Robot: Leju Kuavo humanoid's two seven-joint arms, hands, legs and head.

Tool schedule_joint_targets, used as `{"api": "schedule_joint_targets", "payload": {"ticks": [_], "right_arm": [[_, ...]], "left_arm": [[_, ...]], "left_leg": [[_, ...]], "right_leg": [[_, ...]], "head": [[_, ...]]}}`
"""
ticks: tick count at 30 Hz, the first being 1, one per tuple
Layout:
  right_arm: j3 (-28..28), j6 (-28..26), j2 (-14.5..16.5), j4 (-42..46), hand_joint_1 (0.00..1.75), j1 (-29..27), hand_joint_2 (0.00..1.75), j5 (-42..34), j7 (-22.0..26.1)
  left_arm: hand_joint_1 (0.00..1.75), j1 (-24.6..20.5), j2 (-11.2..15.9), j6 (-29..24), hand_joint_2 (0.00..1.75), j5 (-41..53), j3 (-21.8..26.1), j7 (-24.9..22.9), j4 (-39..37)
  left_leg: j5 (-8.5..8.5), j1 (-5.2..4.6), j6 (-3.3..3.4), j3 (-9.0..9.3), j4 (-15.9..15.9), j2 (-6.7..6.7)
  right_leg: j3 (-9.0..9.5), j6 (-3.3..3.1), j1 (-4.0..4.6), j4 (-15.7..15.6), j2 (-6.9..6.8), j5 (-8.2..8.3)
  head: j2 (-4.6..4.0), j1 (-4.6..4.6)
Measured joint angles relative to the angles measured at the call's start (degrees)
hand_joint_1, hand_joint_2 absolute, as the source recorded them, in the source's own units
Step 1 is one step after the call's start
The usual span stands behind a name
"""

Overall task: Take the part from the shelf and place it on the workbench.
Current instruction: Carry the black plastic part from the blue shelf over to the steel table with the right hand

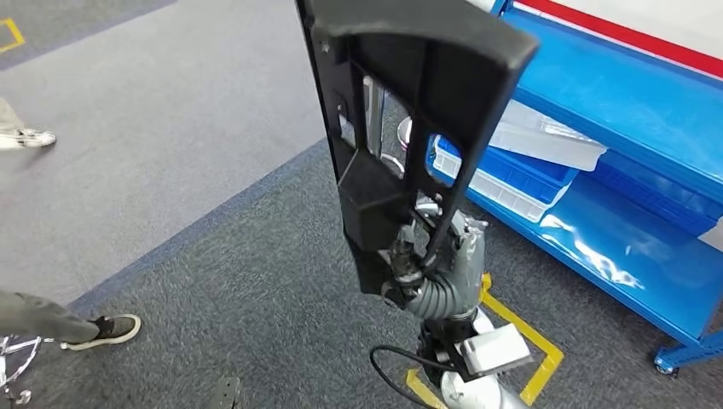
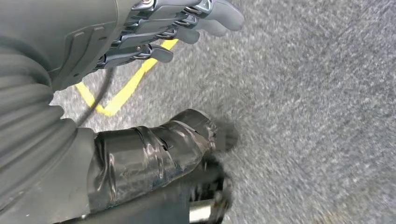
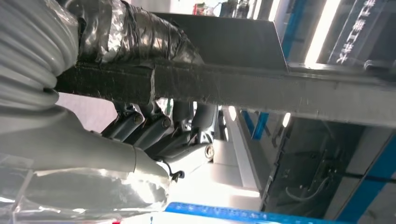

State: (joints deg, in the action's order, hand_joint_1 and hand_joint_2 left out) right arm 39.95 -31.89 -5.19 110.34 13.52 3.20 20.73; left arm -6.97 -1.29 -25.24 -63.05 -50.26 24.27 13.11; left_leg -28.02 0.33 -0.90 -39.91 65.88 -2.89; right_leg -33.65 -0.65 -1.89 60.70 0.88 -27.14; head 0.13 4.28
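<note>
- Grey carpet floor (image 1: 170, 128) spreads under everything, a darker patch nearer the robot; yellow tape (image 1: 533, 341) marks a corner beside the arm
- Blue shelf (image 1: 631, 111) runs along the right, tiers stacked; a blue bin (image 1: 520, 175) and a clear tray (image 1: 554, 141) sit on the bottom tier
- The part (image 1: 409, 111), a long black frame with cut-outs, stands upright and off the shelf, just in front of it, its broad end up high
- Right hand (image 1: 426, 251) grips the part at its lower end; in the right wrist view the dark fingers (image 3: 154, 128) curl under a black bar of it, thumb taped
- Left hand (image 2: 154, 32) hangs over the carpet, fingers loosely apart, holding nothing
- A person's shoe (image 1: 107, 331) at the left; another shoe (image 1: 30, 138) further off
</note>
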Motion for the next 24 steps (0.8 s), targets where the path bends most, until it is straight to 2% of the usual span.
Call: {"api": "schedule_joint_targets", "payload": {"ticks": [1,2,3,4,5,6,8,9,10,12,14,16,17,18,19,20,21,22,23,24], "right_arm": [[0.0,0.1,0.0,0.0,1.75,0.0,1.75,-0.3,0.1],[0.0,0.2,0.0,0.0,1.75,0.0,1.75,-0.6,0.2],[0.0,0.3,0.0,0.0,1.75,-0.1,1.75,-0.8,0.3],[0.0,0.5,0.0,0.0,1.75,-0.1,1.75,-0.9,0.3],[0.0,0.6,0.0,0.0,1.75,0.0,1.75,-0.9,0.4],[0.0,0.7,0.0,0.0,1.75,0.0,1.75,-0.9,0.4],[0.0,0.7,0.0,0.0,1.75,0.1,1.75,-0.7,0.5],[0.0,0.7,0.0,0.0,1.75,0.1,1.75,-0.6,0.5],[0.0,0.7,0.0,0.0,1.75,0.1,1.75,-0.6,0.5],[0.1,0.7,0.0,0.0,1.75,0.2,1.75,-0.5,0.5],[0.2,0.6,0.1,-0.1,1.75,0.3,1.75,-0.5,0.6],[0.3,0.5,0.1,-0.1,1.75,0.2,1.75,-0.5,0.9],[0.3,0.4,0.1,-0.1,1.75,0.1,1.75,-0.5,0.9],[0.4,0.3,0.1,-0.2,1.75,0.0,1.75,-0.5,1.0],[0.4,0.2,0.1,-0.2,1.75,-0.1,1.75,-0.6,1.0],[0.5,0.2,0.1,-0.3,1.75,-0.2,1.75,-0.6,1.0],[0.5,0.2,0.1,-0.3,1.75,-0.2,1.75,-0.6,1.0],[0.5,0.2,0.1,-0.4,1.75,-0.2,1.75,-0.6,1.0],[0.5,0.2,0.1,-0.4,1.75,-0.2,1.75,-0.6,1.0],[0.6,0.2,0.1,-0.4,1.75,-0.2,1.75,-0.7,1.1]], "left_arm": [[0.0,-0.1,0.0,0.2,1.75,0.1,0.0,-0.1,0.0],[0.0,-0.2,0.0,0.3,1.75,0.1,0.0,-0.2,0.0],[0.0,-0.2,0.0,0.4,1.75,0.1,0.0,-0.3,0.0],[0.0,-0.2,0.0,0.4,1.75,0.1,-0.1,-0.4,0.0],[0.0,-0.2,0.0,0.4,1.75,0.1,-0.1,-0.5,0.0],[0.0,-0.2,0.0,0.4,1.75,0.1,-0.1,-0.5,0.0],[0.0,-0.3,0.0,0.4,1.75,0.1,-0.1,-0.5,0.0],[0.0,-0.4,0.0,0.4,1.75,0.1,-0.1,-0.5,0.0],[0.0,-0.4,0.1,0.4,1.75,0.1,-0.1,-0.5,0.0],[0.0,0.0,0.1,0.5,1.75,0.1,-0.1,-0.6,0.0],[0.0,0.2,0.1,0.5,1.75,0.1,-0.2,-0.7,0.0],[0.0,0.0,0.2,0.5,1.75,0.2,-0.2,-0.8,0.0],[0.0,-0.1,0.2,0.5,1.75,0.2,-0.2,-0.8,0.0],[0.0,-0.1,0.2,0.5,1.75,0.2,-0.3,-0.9,0.0],[0.0,-0.1,0.2,0.5,1.75,0.2,-0.3,-0.9,0.0],[0.0,0.0,0.2,0.6,1.75,0.2,-0.3,-0.9,0.0],[0.0,0.0,0.2,0.6,1.75,0.1,-0.3,-0.9,0.0],[0.0,0.0,0.2,0.6,1.75,0.1,-0.3,-0.9,0.0],[0.0,0.0,0.2,0.7,1.75,0.2,-0.3,-1.0,0.0],[0.0,0.0,0.2,0.7,1.75,0.2,-0.4,-1.0,0.0]], "left_leg": [[-1.59,0.13,-0.27,-1.72,3.5,1.22],[-2.69,0.29,-0.46,-3.23,6.6,1.88],[-2.92,0.39,-0.55,-4.02,8.3,2.24],[-2.13,0.44,-0.54,-3.76,7.9,2.44],[-0.5,0.43,-0.41,-2.4,5.3,2.75],[1.31,0.32,-0.16,-0.3,1.3,3.51],[3.28,-0.26,0.59,3.04,-5.2,5.22],[3.41,-0.55,1.01,3.69,-6.6,5.68],[3.3,-0.77,1.37,3.69,-6.8,5.48],[3.65,-0.6,2.07,4.02,-7.5,4.27],[4.14,-0.22,2.72,4.84,-8.6,3.12],[4.33,-0.14,3.21,5.15,-9.0,1.97],[4.33,-0.22,3.34,5.09,-8.9,1.27],[4.27,-0.27,3.4,5.03,-8.8,0.48],[4.22,-0.31,3.41,4.99,-8.6,-0.38],[4.15,-0.31,3.34,4.98,-8.4,-1.3],[4.02,-0.27,3.18,4.95,-8.0,-2.21],[3.84,-0.25,2.96,4.76,-7.6,-3.04],[3.63,-0.24,2.68,4.4,-7.0,-3.83],[3.53,-0.14,2.36,3.97,-6.6,-4.52]], "right_leg": [[-0.02,-0.09,0.08,0.0,-0.87,-0.01],[-0.04,-0.14,0.17,0.0,-1.74,-0.04],[-0.03,-0.16,0.21,0.0,-2.59,-0.1],[0.0,-0.15,0.23,0.0,-3.35,-0.17],[0.08,-0.1,0.24,0.0,-4.08,-0.24],[0.21,-0.01,0.26,0.0,-4.77,-0.32],[0.5,0.31,0.45,-0.2,-6.0,-0.46],[0.63,0.54,0.54,-0.4,-6.51,-0.49],[0.78,0.81,0.62,-0.6,-7.0,-0.48],[1.28,1.47,0.66,-0.9,-7.46,-0.61],[0.76,1.87,0.63,1.0,-5.15,-2.1],[-2.21,1.81,0.63,7.3,-2.14,-5.33],[-4.11,1.73,0.71,10.9,-1.57,-6.72],[-5.49,1.68,0.78,13.4,-1.33,-7.2],[-5.96,1.63,0.83,13.8,-1.22,-6.56],[-5.3,1.56,0.81,12.0,-1.04,-4.86],[-3.79,1.49,0.73,8.6,-0.47,-2.65],[-2.18,1.42,0.56,5.1,0.98,-1.15],[-0.92,1.43,0.36,2.3,2.44,-0.26],[-0.27,1.43,0.27,0.8,3.6,-0.05]], "head": [[0.0,0.18],[0.0,0.16],[0.0,0.19],[0.0,0.19],[0.0,0.2],[0.0,0.2],[0.0,0.18],[0.0,0.16],[0.0,0.15],[0.0,0.1],[0.01,-0.14],[0.01,-0.61],[0.01,-0.78],[0.0,-0.95],[0.0,-0.96],[0.0,-0.99],[0.0,-1.01],[0.0,-1.01],[0.0,-0.97],[0.0,-0.96]]}}
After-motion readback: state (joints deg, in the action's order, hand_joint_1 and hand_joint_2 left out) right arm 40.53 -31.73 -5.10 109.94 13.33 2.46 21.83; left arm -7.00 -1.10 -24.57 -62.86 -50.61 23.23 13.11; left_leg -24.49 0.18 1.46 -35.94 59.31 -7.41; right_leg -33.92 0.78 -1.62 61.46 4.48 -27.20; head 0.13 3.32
